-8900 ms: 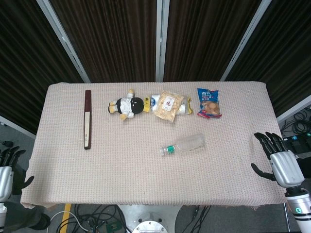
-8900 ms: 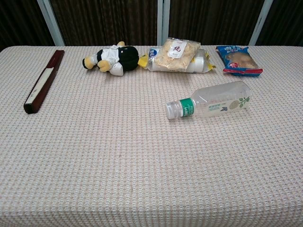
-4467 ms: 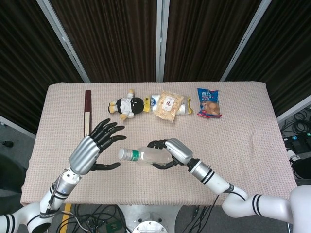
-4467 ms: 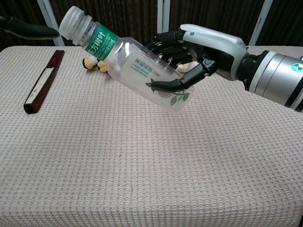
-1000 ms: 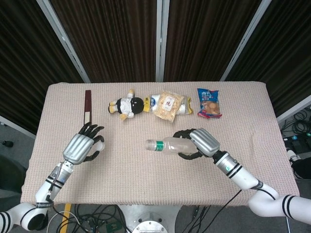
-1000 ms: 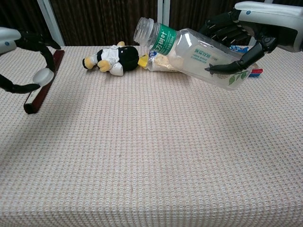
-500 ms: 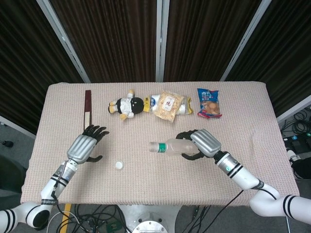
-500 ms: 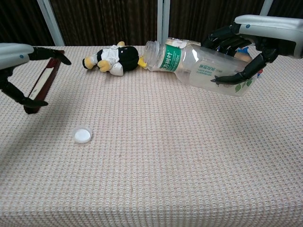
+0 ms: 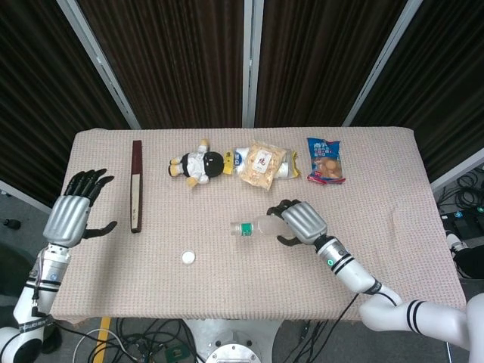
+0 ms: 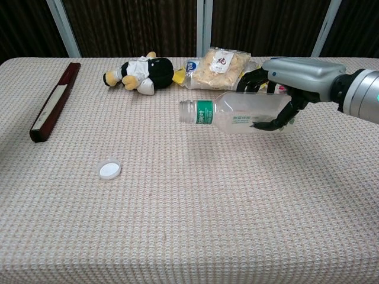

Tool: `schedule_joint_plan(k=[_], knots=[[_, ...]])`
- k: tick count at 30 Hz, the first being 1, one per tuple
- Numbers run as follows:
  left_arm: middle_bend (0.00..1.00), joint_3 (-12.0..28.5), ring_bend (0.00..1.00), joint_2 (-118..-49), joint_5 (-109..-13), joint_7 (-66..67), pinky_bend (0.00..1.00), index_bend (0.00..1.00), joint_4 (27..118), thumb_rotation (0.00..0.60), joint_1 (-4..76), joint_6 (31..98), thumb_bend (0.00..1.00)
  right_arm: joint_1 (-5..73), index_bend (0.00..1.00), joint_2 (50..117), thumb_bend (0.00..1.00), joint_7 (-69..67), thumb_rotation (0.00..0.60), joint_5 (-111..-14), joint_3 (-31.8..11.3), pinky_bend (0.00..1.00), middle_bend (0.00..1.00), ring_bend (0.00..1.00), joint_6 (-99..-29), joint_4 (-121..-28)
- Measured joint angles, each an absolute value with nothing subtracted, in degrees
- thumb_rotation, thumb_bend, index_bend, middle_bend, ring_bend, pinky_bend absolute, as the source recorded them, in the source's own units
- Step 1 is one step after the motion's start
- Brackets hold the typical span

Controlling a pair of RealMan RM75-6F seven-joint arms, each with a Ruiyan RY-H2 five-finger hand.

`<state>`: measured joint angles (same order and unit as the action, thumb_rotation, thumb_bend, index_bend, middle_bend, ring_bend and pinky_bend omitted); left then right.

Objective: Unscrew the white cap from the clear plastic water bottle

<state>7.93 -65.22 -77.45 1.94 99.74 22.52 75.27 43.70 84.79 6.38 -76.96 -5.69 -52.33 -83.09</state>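
The clear plastic water bottle (image 9: pixel 257 225) (image 10: pixel 237 115) with a green neck label lies sideways and uncapped, its open mouth pointing left, low over the table. My right hand (image 9: pixel 299 220) (image 10: pixel 287 89) grips its base end. The white cap (image 9: pixel 187 257) (image 10: pixel 109 170) lies loose on the tablecloth, left of the bottle. My left hand (image 9: pixel 70 215) hovers at the table's left edge with its fingers spread and nothing in it; the chest view does not show it.
Along the back of the table (image 9: pixel 393 189) lie a dark folded fan (image 9: pixel 136 185) (image 10: pixel 54 100), a plush doll (image 9: pixel 198 164) (image 10: pixel 139 72), a snack bag (image 9: pixel 263 164) (image 10: pixel 222 66) and a blue packet (image 9: pixel 325 160).
My left hand drew back left, off toward the table edge, leaving the cap on the cloth. My right hand lowered the bottle and levelled it closer to the table.
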Motion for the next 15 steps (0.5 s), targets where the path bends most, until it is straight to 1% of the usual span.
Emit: schedule_joint_plan(k=[1,2,4,6,8,10,12,15], knots=[[0.05,7.8,0.03,-64.7,-77.7,1.6,0.03,0.13,99.9,0.6,22.1,75.5,0.17,43.8,0.01,85.3,0.24,7.5,0.6,-76.3,-5.8,0.21,0.22,0.08,-52.0,-83.0],[0.05,7.5,0.03,-64.2,-77.9,1.4,0.03,0.13,100.1,0.6,21.6,75.9,0.16,43.9,0.0,85.7,0.21,8.9,0.6,-75.4,-5.8,0.19,0.18,0.05,-51.6,-83.1],[0.05,7.2,0.03,-63.7,-78.2,1.2,0.03,0.13,100.3,0.6,20.8,76.6,0.16,43.9,0.0,85.7,0.2,10.8,0.6,-74.2,-5.9,0.13,0.11,0.0,-51.2,-83.8],[0.05,6.7,0.03,-63.1,-78.4,1.0,0.04,0.13,100.4,0.6,20.0,77.1,0.16,43.7,0.0,85.1,0.2,12.3,0.6,-73.6,-6.0,0.11,0.09,0.0,-51.5,-85.4],[0.05,6.3,0.03,-62.4,-78.4,0.7,0.04,0.13,100.5,0.6,19.0,77.7,0.16,42.9,0.0,83.7,0.2,13.0,0.6,-73.6,-5.9,0.11,0.1,0.0,-52.9,-87.3],[0.05,6.0,0.03,-61.9,-78.4,0.0,0.04,0.13,100.3,0.6,18.0,78.5,0.16,41.6,0.0,82.1,0.2,13.0,0.6,-74.0,-5.6,0.13,0.12,0.0,-55.1,-89.0],[0.05,5.7,0.03,-61.6,-78.3,-0.8,0.04,0.13,99.9,0.6,16.7,79.7,0.16,39.5,0.0,79.9,0.2,12.0,0.6,-75.3,-5.2,0.16,0.16,0.02,-58.5,-90.6],[0.06,5.2,0.03,-61.4,-78.3,-1.3,0.04,0.13,98.7,0.6,14.6,82.0,0.16,35.4,0.0,75.9,0.2,8.5,0.6,-77.4,-4.4,0.16,0.2,0.03,-64.7,-92.1]])
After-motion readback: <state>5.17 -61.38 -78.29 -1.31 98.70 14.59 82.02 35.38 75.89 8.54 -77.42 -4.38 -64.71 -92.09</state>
